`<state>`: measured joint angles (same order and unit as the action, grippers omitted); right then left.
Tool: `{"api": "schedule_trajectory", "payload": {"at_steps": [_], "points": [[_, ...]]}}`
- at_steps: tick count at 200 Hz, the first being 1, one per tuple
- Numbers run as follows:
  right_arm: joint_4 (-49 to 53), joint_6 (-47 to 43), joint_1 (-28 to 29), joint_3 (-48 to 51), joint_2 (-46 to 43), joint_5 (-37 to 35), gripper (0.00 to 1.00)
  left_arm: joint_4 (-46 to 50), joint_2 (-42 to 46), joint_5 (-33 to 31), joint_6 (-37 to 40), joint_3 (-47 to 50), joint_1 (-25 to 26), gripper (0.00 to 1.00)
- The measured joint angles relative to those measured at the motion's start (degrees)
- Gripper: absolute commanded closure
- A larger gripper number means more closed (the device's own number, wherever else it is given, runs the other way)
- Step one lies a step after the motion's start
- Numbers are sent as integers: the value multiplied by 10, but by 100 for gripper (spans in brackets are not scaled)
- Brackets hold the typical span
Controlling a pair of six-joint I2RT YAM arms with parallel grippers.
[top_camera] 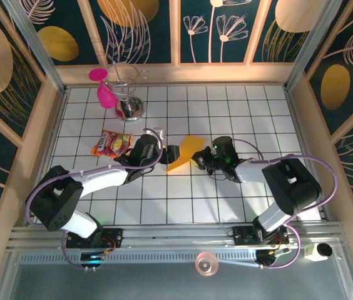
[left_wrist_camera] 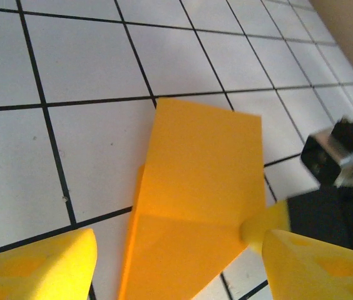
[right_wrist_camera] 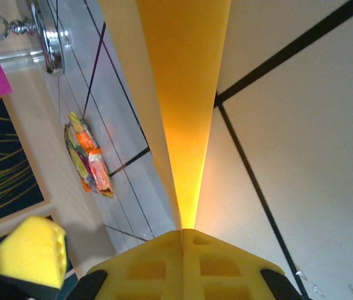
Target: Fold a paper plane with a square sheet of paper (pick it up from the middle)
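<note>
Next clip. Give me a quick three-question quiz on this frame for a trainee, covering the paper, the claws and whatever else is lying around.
1. True or false: the right claw is shut on the paper.
2. Fill in: the left claw stands with its jaws ____.
3. Which of these lies on the table? A) snack packet B) scissors C) sponge

Key: 1 true; 2 open; 3 A.

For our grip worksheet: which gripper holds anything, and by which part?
The right gripper pinches the folded orange paper by one edge; the left gripper is open, holding nothing.
</note>
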<state>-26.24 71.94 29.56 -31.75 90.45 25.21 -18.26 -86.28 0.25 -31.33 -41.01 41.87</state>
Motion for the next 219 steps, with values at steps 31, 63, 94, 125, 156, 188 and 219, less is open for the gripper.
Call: {"api": "schedule_trajectory", "payload": {"at_steps": [31,63,94,125,156,188,219], "points": [[37,0,-18,-19,-4,5,100,-2,-2,-42,84,2,33,33],[64,-9,-25,-39,-4,16,100,-18,-31,-106,173,2,85,34],[72,-11,-26,-46,-4,24,100,-23,-71,-130,243,2,108,36],[73,-11,-29,-46,-4,34,100,-24,-106,-139,293,-4,118,44],[75,-11,-30,-46,-3,39,100,-33,-115,-137,324,-10,119,52],[75,-11,-32,-46,-3,47,100,-54,-134,-134,338,-16,119,57],[75,-11,-34,-46,-3,49,100,-60,-148,-128,344,-18,119,63]]}}
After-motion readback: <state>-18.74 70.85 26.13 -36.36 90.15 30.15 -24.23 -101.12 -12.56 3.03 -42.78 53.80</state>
